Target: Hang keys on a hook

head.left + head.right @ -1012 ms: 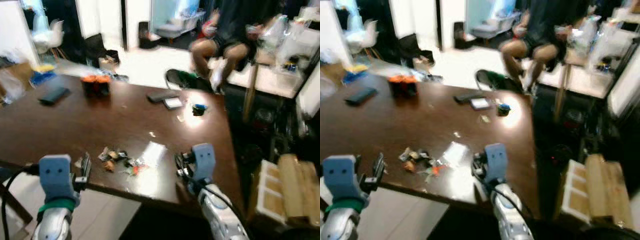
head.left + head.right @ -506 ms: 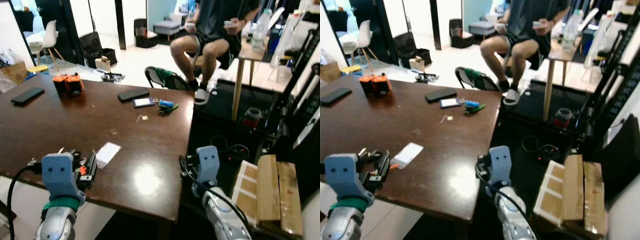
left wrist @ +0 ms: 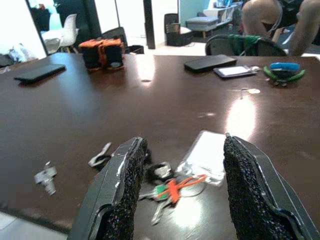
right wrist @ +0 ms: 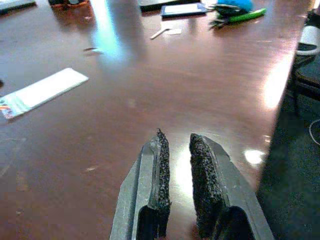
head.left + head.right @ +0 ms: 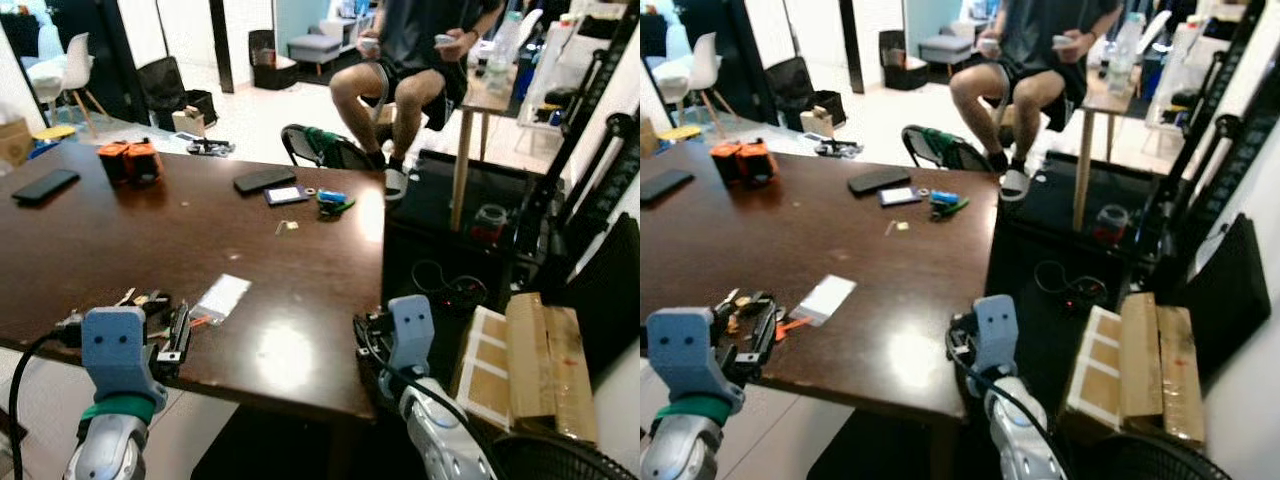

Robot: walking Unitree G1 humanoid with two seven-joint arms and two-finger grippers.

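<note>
A bunch of keys (image 3: 170, 192) with orange and green tags lies near the front edge of the dark wooden table (image 5: 120, 240). In the left eye view the keys (image 5: 155, 303) sit just beyond my left gripper (image 5: 178, 335). That gripper is open and holds nothing; in the left wrist view its two black fingers (image 3: 127, 180) straddle the keys from well above, without touching them. My right gripper (image 5: 365, 335) hovers at the table's front right corner. In the right wrist view its fingers (image 4: 161, 165) are shut over bare tabletop.
A clear plastic sleeve (image 5: 222, 294) lies right of the keys, small metal bits (image 3: 46, 177) to their left. Farther back are two phones (image 5: 264, 180), an orange-black object (image 5: 130, 160) and a blue-green item (image 5: 333, 203). A person (image 5: 410, 60) sits beyond. Cardboard boxes (image 5: 520, 360) stand on the right.
The camera has swung right and steadied, so the whole scene has shifted and sharpened. The keys now lie directly in front of the left gripper. Both grippers keep the same pose.
</note>
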